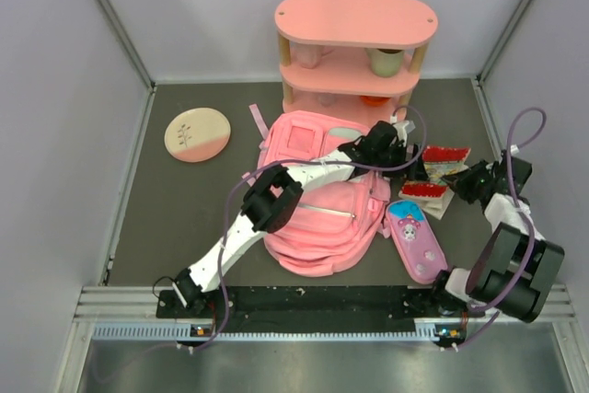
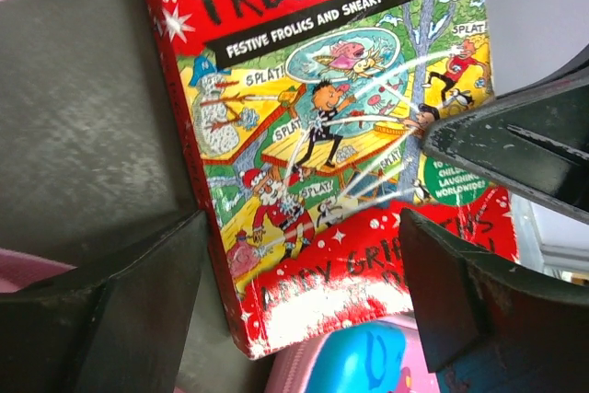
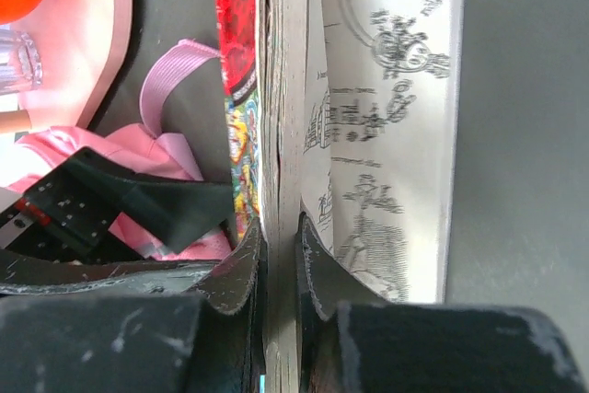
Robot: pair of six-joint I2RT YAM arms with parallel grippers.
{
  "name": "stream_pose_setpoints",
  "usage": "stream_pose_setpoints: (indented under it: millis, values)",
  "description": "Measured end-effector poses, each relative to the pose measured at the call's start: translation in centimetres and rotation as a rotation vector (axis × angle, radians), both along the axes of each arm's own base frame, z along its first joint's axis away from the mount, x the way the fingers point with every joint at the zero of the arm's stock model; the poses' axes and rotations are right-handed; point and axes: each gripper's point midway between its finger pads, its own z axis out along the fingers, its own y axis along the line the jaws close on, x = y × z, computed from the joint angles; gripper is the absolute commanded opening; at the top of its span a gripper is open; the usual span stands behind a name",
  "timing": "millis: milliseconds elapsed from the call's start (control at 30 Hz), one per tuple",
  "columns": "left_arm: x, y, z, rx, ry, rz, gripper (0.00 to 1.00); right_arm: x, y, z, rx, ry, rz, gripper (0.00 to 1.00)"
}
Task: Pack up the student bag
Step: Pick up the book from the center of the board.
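1. At the middle of the dark table (image 1: 166, 227) lies the large pink fabric backpack (image 1: 317, 227).
2. Toward the right edge, the right gripper (image 3: 281, 236) clamps pages of the red illustrated paperback (image 3: 241, 89).
3. The left gripper (image 2: 304, 246) hangs over its cover, jaws wide apart.

On the dark table (image 1: 175, 227), flat at mid-scene: a pink student bag (image 1: 322, 236), crossed diagonally by the left arm, with the left pincer (image 1: 405, 149) just past its upper right corner. Right beside that, a red-covered book (image 1: 445, 156), with the right pincer (image 1: 458, 188) at its right side. Below the book, just beside the bag's right edge, a purple-pink pencil case (image 1: 416, 239). Behind the bag, a pink three-tier shelf (image 1: 354, 20). Well apart on the left, a round cream-and-pink plate (image 1: 197, 134).
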Motion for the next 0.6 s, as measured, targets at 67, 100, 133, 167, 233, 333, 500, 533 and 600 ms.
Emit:
stream_pose_setpoints:
  millis: [67, 100, 133, 167, 233, 333, 500, 533, 600]
  values:
    - [-0.4, -0.3, 0.3, -0.019, 0.002, -0.014, 0.98, -0.5, 0.1, 1.0, -0.024, 0.002, 0.0, 0.0]
    - [-0.7, -0.3, 0.5, -0.023, 0.001, -0.019, 0.98, -0.7, 0.2, 1.7, -0.036, -0.002, -0.002, 0.0]
    - [-1.1, -0.2, 0.8, -0.023, 0.001, -0.024, 0.98, -0.8, 0.2, 2.3, -0.046, -0.009, -0.004, 0.0]
    - [-1.5, -0.1, 1.2, -0.022, -0.001, -0.025, 0.98, -1.0, 0.1, 3.4, -0.06, -0.022, -0.007, 0.0]
    - [-1.8, 0.5, 2.9, -0.028, -0.021, -0.017, 0.98, -1.0, -0.1, 5.1, -0.073, -0.052, -0.012, 0.0]
    - [-2.1, 2.1, 6.7, -0.041, -0.076, 0.012, 0.98, -0.6, 0.0, 8.4, -0.08, -0.129, -0.008, 0.0]
    - [-2.8, 6.4, 17.0, -0.151, -0.23, 0.09, 0.98, -0.4, 1.9, 13.8, -0.041, -0.276, 0.065, 0.0]
    - [-3.0, 7.5, 19.0, -0.178, -0.262, 0.108, 0.98, -0.4, 2.6, 14.7, -0.017, -0.298, 0.094, 0.0]
    - [-3.4, 9.5, 22.4, -0.23, -0.316, 0.137, 0.98, -0.5, 3.6, 16.0, 0.025, -0.33, 0.145, 0.0]
